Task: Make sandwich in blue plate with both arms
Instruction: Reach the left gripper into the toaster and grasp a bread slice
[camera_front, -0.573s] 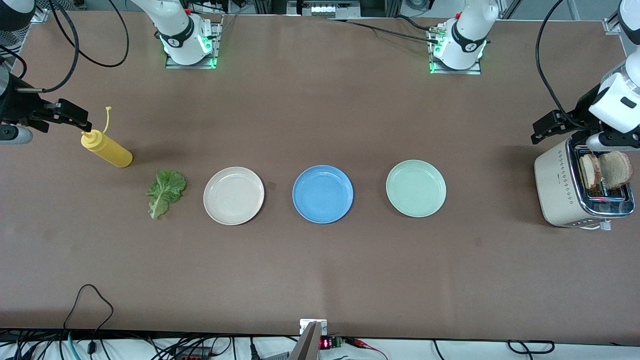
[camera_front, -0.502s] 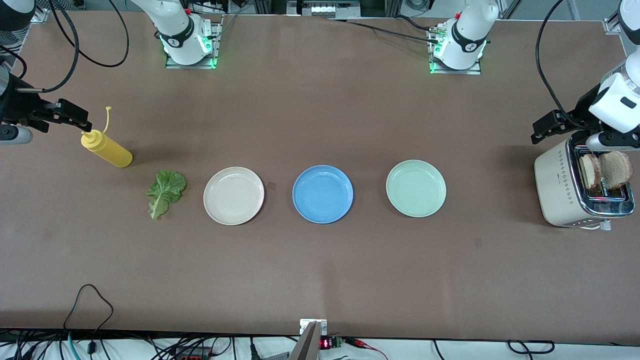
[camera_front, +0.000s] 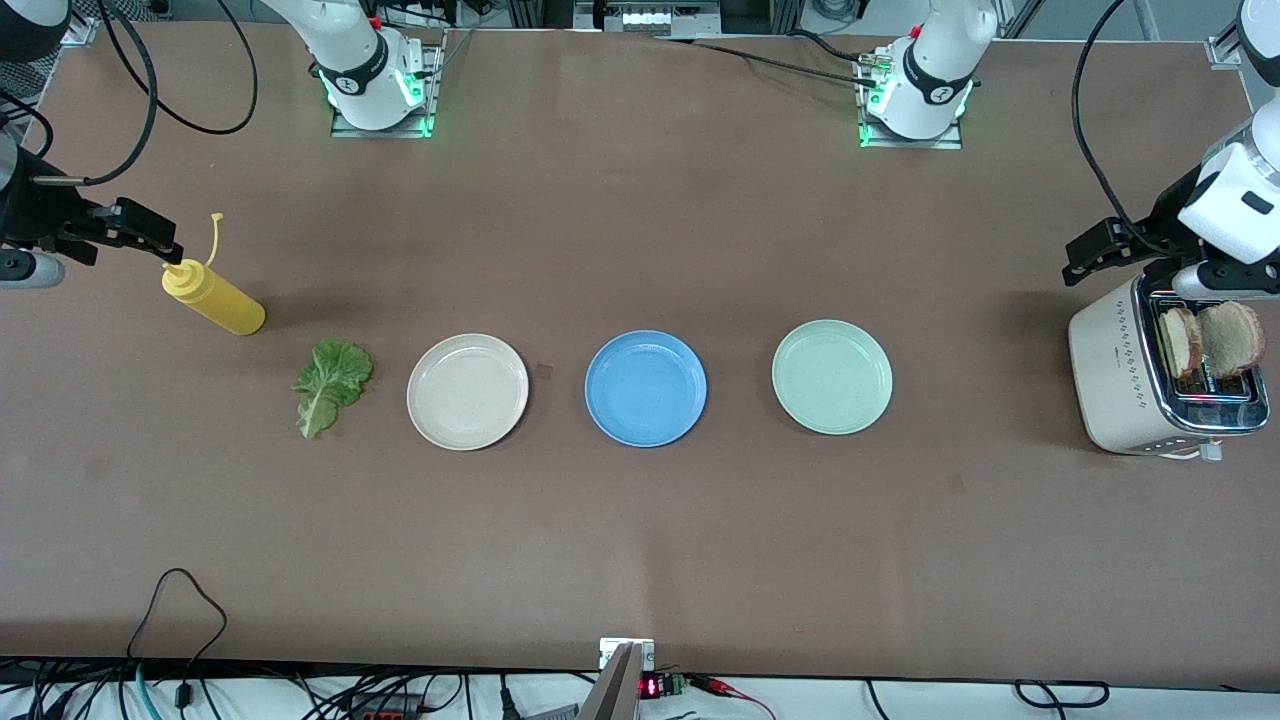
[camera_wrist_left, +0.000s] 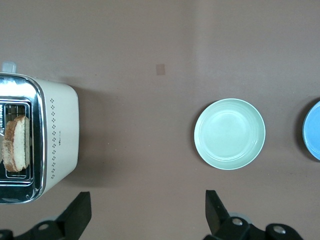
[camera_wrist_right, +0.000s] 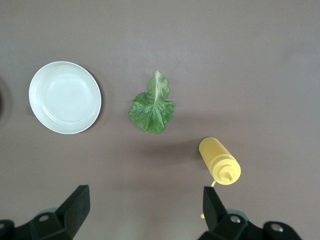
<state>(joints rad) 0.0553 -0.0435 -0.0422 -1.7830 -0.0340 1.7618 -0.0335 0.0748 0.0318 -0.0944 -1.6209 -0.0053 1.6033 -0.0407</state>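
Note:
The blue plate (camera_front: 646, 388) sits bare at mid-table, between a cream plate and a mint plate; its edge (camera_wrist_left: 312, 131) shows in the left wrist view. The sandwich's parts lie apart. Two bread slices (camera_front: 1210, 340) (camera_wrist_left: 15, 145) stand in a toaster at the left arm's end. A green lettuce leaf (camera_front: 330, 385) (camera_wrist_right: 152, 107) lies flat on the table toward the right arm's end. My left gripper (camera_front: 1095, 255) (camera_wrist_left: 148, 202) hangs open and empty over bare table beside the toaster. My right gripper (camera_front: 150, 235) (camera_wrist_right: 145, 200) hangs open and empty beside the yellow bottle.
A cream toaster (camera_front: 1130, 385) (camera_wrist_left: 57, 135) stands near the table's edge. A yellow squeeze bottle (camera_front: 212, 297) (camera_wrist_right: 220, 161) stands near the lettuce. The cream plate (camera_front: 467, 391) (camera_wrist_right: 65, 97) and the mint plate (camera_front: 832, 376) (camera_wrist_left: 229, 133) hold nothing. Cables run along the table's near edge.

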